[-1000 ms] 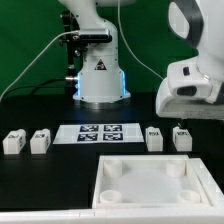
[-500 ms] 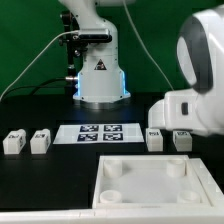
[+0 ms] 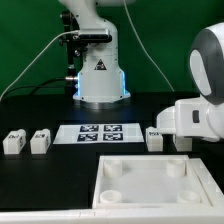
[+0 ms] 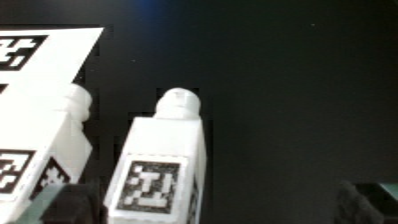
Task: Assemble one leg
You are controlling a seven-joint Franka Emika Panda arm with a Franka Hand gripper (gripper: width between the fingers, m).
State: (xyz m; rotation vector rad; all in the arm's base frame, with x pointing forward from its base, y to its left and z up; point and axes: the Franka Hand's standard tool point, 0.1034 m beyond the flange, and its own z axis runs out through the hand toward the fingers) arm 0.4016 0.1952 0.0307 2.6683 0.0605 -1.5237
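The leg (image 4: 159,145) and the tray (image 3: 140,159) are smooth white plastic; the table (image 3: 30,108) is matt black.

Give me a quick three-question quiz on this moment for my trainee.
1. True or false: a leg already stands in one of the tray's sockets.
2. In the exterior view, how many legs lie to the left of the marker board? A one, B two, C four.
3. Fill in: the wrist view shows ___ legs.
Key: 1 false, the tray holds nothing; 2 B; 3 two.
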